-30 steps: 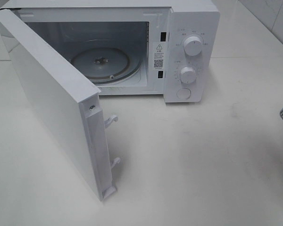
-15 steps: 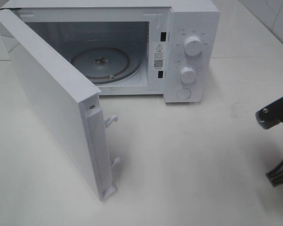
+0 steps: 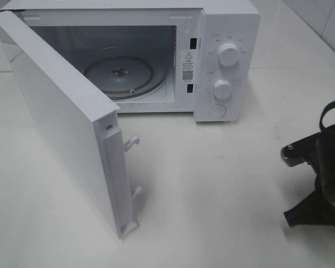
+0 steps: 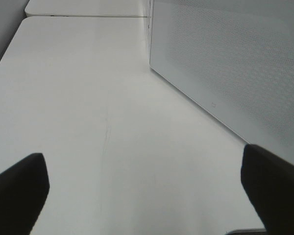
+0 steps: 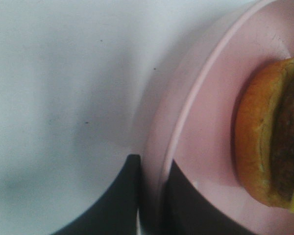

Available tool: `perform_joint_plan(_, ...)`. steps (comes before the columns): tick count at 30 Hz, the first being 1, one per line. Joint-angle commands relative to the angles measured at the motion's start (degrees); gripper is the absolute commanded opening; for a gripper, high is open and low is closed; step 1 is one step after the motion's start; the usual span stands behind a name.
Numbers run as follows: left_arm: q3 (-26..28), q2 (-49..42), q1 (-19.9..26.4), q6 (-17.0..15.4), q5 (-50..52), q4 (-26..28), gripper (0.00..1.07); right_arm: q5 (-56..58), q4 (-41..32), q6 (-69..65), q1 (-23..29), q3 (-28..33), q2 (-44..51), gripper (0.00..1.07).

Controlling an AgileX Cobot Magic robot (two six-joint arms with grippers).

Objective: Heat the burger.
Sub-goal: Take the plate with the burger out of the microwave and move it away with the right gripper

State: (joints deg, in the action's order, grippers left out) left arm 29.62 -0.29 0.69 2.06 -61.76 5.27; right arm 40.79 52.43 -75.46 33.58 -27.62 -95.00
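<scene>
Right hand [image 3: 318,178] shows at the right edge of the high view as a dark shape over the white bench [image 3: 223,184]; from this camera I cannot tell how its fingers stand. At the upper left of that frame a white microwave [image 3: 226,56] stands with its door [image 3: 67,128] swung wide toward the lower left, and the glass turntable [image 3: 120,75] lies bare inside. Two round knobs [image 3: 229,54] sit one above the other on the panel at the upper right of the oven (a round button below them).

Next, the left wrist view: the left hand [image 4: 147,191] is spread wide, its two dark fingertips [image 4: 17,191] in the lower corners with bare bench between them, and the door's dotted panel fills the upper right.

Last, the right wrist view: the right hand's fingers [image 5: 122,196] rise from the bottom middle, closed on the rim of a pink plate [image 5: 186,127], one finger outside the rim and one inside. On that plate, at the right edge of the frame, lies the burger [image 5: 264,132], its golden bun and dark patty visible.
</scene>
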Motion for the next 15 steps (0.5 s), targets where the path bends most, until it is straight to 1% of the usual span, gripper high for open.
perform_joint_plan(1, 0.0, -1.0, 0.1, -0.1, 0.3, 0.3, 1.0, 2.1, 3.4, -2.5, -0.2, -0.2, -2.0, 0.04)
perform_joint_plan(5, 0.0, -1.0, 0.1, -0.1, 0.3, 0.1, 1.0, 2.2, 5.5, -6.5, -0.2, -0.2, -5.7, 0.06)
perform_joint_plan(11, 0.0, -1.0, 0.1, -0.1, 0.3, -0.5, 1.0, 2.3, 5.7, -7.8, -0.2, -0.2, -6.9, 0.11)
perform_joint_plan(13, 0.0, -1.0, 0.1, -0.1, 0.3, -0.5, 1.0, 2.3, 5.9, -7.2, -0.2, -0.3, -6.9, 0.18)
perform_joint_plan(14, 0.0, -1.0, 0.1, -0.1, 0.3, -0.5, 1.0, 2.3, 5.9, -7.2, -0.2, -0.3, -6.9, 0.18)
perform_joint_plan(15, 0.0, -1.0, 0.1, -0.1, 0.3, -0.5, 1.0, 2.6, 5.0, -5.9, -0.1, -0.9, -6.9, 0.24)
